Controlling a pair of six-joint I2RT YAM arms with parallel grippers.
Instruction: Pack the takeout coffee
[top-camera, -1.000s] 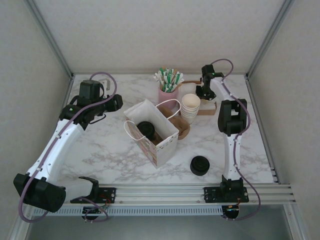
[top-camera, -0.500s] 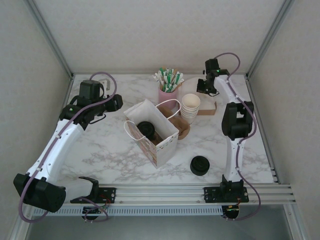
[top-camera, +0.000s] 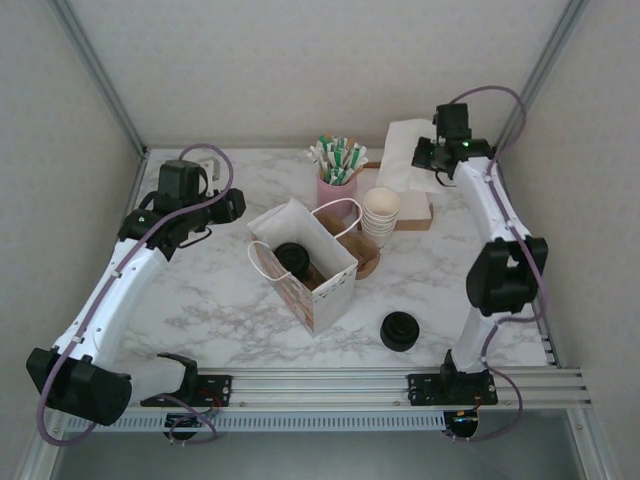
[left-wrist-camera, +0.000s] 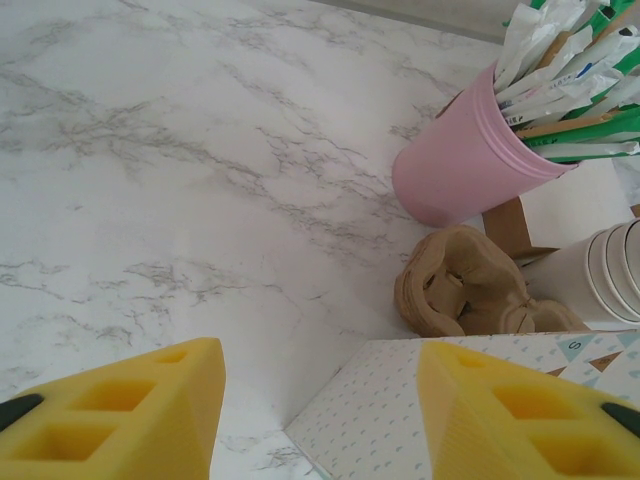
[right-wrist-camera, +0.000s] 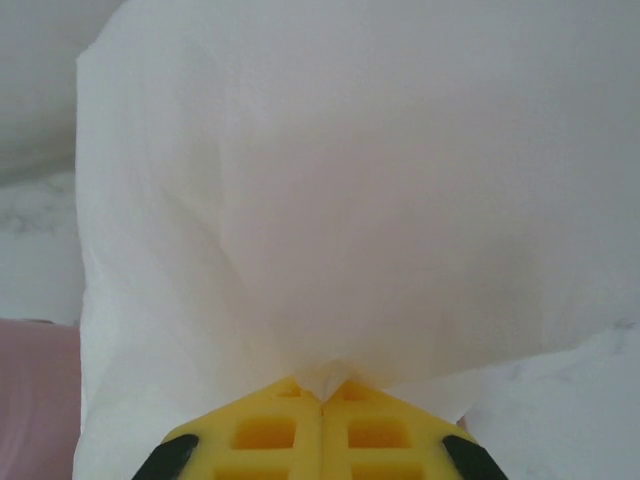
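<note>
Up from the far-right box (top-camera: 416, 216) went the right gripper (right-wrist-camera: 322, 398), clamped shut on a white napkin (right-wrist-camera: 330, 200). The cup carrier (top-camera: 363, 257) lay to its near left, just beside the paper bag (top-camera: 325, 295); the left gripper (left-wrist-camera: 318, 390) hung half open, empty.

Carrier and far bench masked
The cup carrier (top-camera: 368, 262) sits mostly behind the paper bag (top-camera: 325, 292); the white napkin (right-wrist-camera: 330, 200) hides most of the bench (top-camera: 230, 300) beyond the right gripper (right-wrist-camera: 322, 392).

Bag (top-camera: 300, 265) at centre, round item (top-camera: 293, 258) inside. Cup carrier (top-camera: 366, 258) touching bag's back-R side; cup stack (top-camera: 381, 214) just behind it. Straw pot (top-camera: 337, 187) behind bag. Lid (top-camera: 399, 331) front-R, well apart. Napkin (top-camera: 403, 160) back-R, above box (top-camera: 420, 214).
</note>
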